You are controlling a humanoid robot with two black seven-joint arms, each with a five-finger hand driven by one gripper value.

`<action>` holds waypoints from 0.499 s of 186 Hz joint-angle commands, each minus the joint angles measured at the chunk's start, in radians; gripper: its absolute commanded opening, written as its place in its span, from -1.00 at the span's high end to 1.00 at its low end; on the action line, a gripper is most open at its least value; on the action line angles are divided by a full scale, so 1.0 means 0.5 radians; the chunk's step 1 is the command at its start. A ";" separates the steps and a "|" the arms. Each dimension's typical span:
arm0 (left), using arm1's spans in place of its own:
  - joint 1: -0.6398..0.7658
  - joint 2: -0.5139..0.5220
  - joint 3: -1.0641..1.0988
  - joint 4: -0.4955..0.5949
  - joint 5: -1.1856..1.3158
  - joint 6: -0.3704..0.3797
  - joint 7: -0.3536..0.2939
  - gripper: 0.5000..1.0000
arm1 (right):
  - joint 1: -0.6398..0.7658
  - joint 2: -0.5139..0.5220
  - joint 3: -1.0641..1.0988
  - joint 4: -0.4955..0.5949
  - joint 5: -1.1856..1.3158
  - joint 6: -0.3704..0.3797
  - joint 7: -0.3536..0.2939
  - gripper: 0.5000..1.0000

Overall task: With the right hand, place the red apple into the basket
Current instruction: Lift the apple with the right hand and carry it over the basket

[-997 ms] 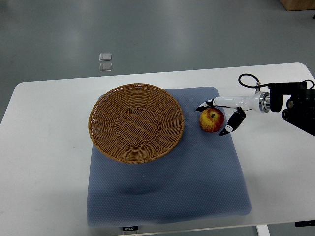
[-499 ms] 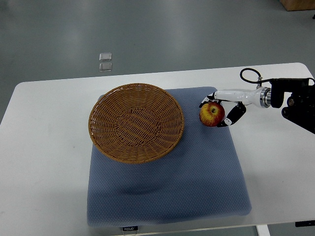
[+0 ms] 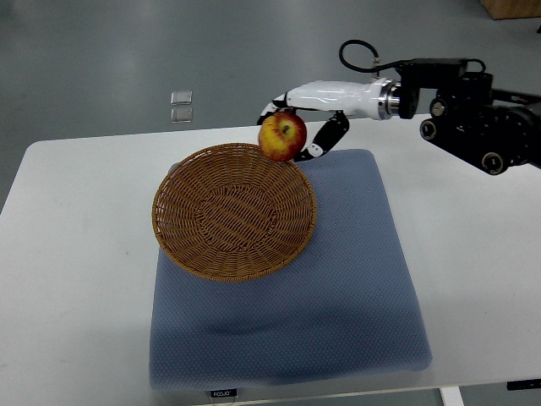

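right hand (image 3: 297, 127) grips red apple (image 3: 282, 136) above basket (image 3: 234, 211) rim.

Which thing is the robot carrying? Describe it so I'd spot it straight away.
Find the white table with the blue-grey mat and the round wicker basket. At the basket's far right rim, the right hand grips a red apple: the only red-and-yellow, round thing there.

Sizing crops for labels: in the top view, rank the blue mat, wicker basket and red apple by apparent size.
Largest to smallest:
1. blue mat
2. wicker basket
3. red apple, held raised in the right hand, so it looks slightly bigger.
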 commanded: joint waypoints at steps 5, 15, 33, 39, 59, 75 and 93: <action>0.004 0.000 -0.004 0.016 0.000 0.000 0.000 -1.00 | 0.102 0.211 -0.074 0.003 -0.003 0.003 0.057 0.32; 0.001 0.000 -0.004 0.016 0.000 0.000 0.000 -1.00 | 0.118 0.248 -0.092 0.003 -0.003 0.000 0.060 0.31; 0.004 0.000 -0.004 0.019 0.000 0.003 0.000 -1.00 | 0.148 0.429 -0.218 0.000 -0.009 -0.009 0.063 0.21; 0.004 0.000 -0.004 0.019 0.000 0.003 0.000 -1.00 | 0.148 0.429 -0.218 0.000 -0.009 -0.009 0.063 0.21; 0.004 0.000 -0.004 0.013 0.000 0.000 0.000 -1.00 | 0.136 0.567 -0.319 -0.016 -0.016 -0.012 0.069 0.10; 0.004 0.000 -0.001 0.006 0.000 0.000 0.000 -1.00 | 0.127 0.570 -0.375 -0.025 -0.016 -0.016 0.066 0.04; 0.004 0.000 -0.004 0.003 0.000 0.000 0.000 -1.00 | 0.121 0.570 -0.451 -0.025 -0.016 -0.016 0.066 -0.02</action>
